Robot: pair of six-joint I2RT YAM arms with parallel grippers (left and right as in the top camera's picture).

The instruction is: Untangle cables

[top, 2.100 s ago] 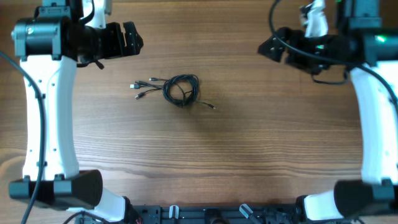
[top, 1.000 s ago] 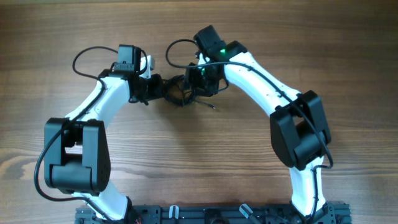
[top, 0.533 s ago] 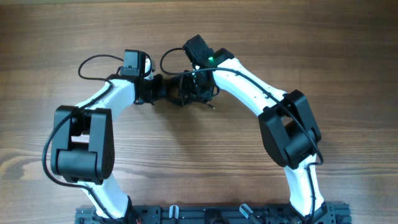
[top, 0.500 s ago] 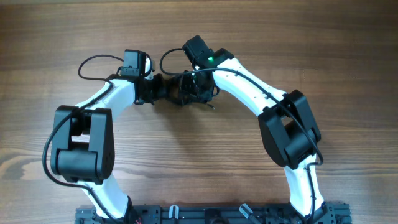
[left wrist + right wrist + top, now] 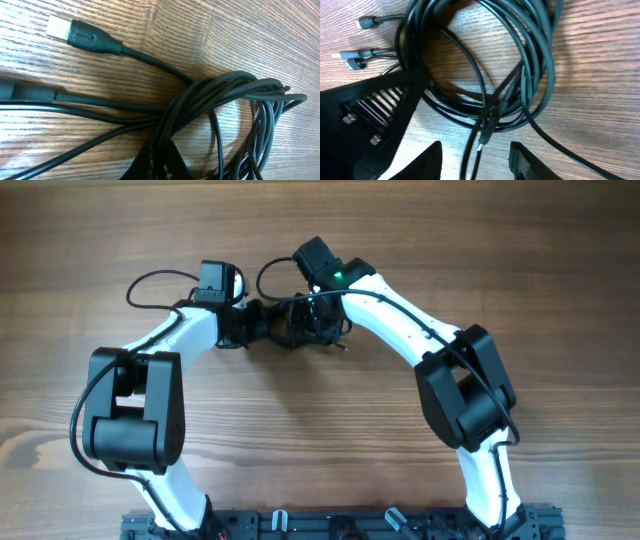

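Wood-grain counter (image 5: 480, 240) lay under both arms, whose ends met over the cables (image 5: 540, 65), a loose black coil flat on the wood. The left pincer (image 5: 268, 322) was pressed together on a bunch of strands at the coil's edge. In its wrist view the strands ran straight into the dark fingertips at the bottom, and a plug (image 5: 82, 35) with a pale tip lay ahead of them and to the left. The right pincer (image 5: 476, 162) stood spread. Its fingers (image 5: 526, 160) sat on either side of one thin silver-tipped strand, without touching it, and the coil lay just ahead. The two pincers were on opposite sides of the coil, close together.
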